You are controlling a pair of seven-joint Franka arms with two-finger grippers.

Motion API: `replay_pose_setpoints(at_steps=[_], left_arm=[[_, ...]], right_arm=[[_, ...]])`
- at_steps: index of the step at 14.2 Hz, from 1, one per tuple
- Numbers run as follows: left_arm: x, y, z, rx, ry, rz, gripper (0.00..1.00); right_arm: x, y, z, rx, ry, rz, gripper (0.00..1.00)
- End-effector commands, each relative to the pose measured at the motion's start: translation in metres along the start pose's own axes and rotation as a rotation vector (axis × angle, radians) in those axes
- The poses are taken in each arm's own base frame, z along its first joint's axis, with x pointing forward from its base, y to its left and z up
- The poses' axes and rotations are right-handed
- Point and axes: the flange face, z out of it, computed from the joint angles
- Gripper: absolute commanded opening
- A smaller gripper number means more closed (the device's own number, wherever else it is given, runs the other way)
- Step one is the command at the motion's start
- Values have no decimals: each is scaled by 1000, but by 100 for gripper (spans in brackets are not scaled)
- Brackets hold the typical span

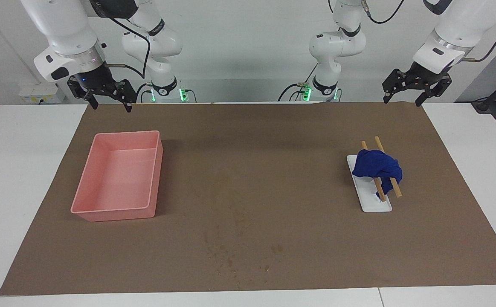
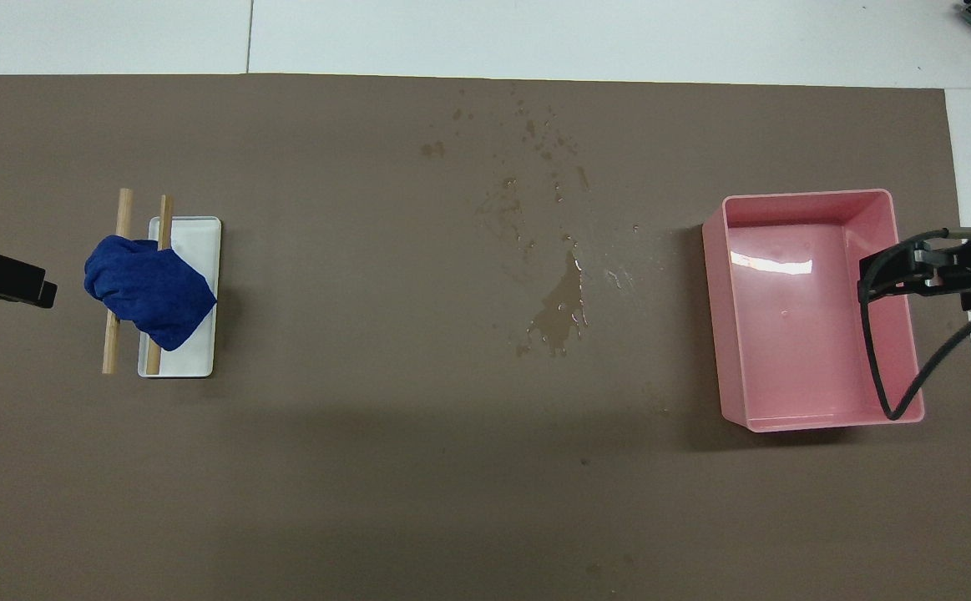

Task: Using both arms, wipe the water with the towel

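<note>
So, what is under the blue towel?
The towel lies draped over two wooden sticks that rest across a white tray. The sticks' middle parts and part of the tray are covered, so anything else beneath cannot be seen.

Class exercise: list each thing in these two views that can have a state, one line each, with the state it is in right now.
towel: bunched, draped over two wooden sticks on a white tray, not held.
pink tray: upright, nothing in it.
water: spilled on the brown mat, unwiped.
left pincer: open, raised, holding nothing, at the left arm's end of the table.
right pincer: open, raised, holding nothing, above the mat's edge near the pink tray.
</note>
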Motion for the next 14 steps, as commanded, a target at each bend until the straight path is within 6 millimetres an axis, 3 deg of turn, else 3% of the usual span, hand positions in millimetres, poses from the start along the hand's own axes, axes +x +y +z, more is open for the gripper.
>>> replay_pose_setpoints(at_steps=[1, 6, 9, 14], left_arm=[[-3, -3, -6, 8, 19, 13, 100], [6, -6, 16, 31, 133, -3, 100], [18, -13, 58, 47, 217, -16, 100], [56, -46, 127, 57, 309, -57, 100]], right_arm=[[1, 2, -2, -6, -3, 11, 100], [1, 2, -2, -6, -3, 9, 100], [1, 2, -2, -7, -4, 9, 100], [1, 2, -2, -7, -4, 9, 100]])
